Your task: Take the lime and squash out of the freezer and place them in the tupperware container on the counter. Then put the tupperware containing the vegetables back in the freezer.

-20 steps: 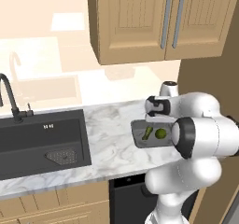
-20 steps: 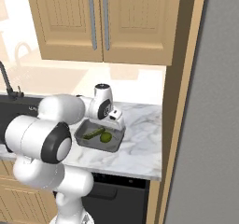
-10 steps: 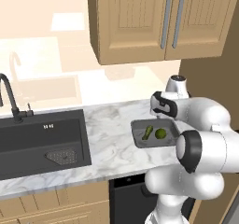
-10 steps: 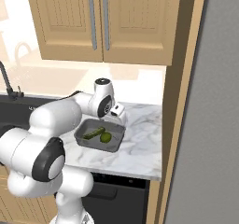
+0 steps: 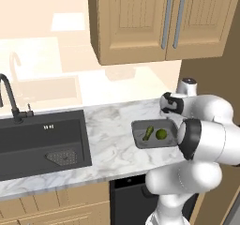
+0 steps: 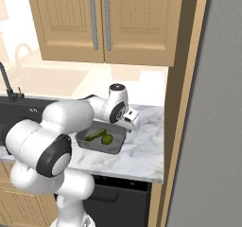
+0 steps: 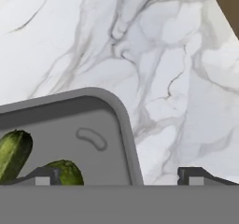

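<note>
The tupperware container (image 5: 140, 134) is a dark grey tray on the marble counter (image 5: 112, 146), and it holds both vegetables. The elongated squash (image 5: 148, 132) lies left of the round dark lime (image 5: 161, 134); both also show in the right base view, squash (image 6: 96, 135) and lime (image 6: 108, 139). My gripper (image 7: 120, 177) is open and low over the tray's right end (image 6: 120, 135). It straddles the tray's rounded corner rim (image 7: 123, 120): one fingertip (image 7: 44, 176) by the lime (image 7: 67, 171), the other (image 7: 196, 176) over bare counter. Nothing is held. The grey freezer (image 6: 222, 108) stands at the right.
A black sink (image 5: 42, 142) with a dark faucet (image 5: 9, 95) lies left of the tray. Wooden wall cabinets (image 5: 154, 18) hang overhead. A black dishwasher (image 6: 118, 197) sits under the counter. A tan side panel (image 6: 182, 103) stands between counter and freezer.
The hand has shifted right and down to the tray's right rim, and the elbow has swung round. The jaws stayed open. Tray, lime and squash have not moved.
</note>
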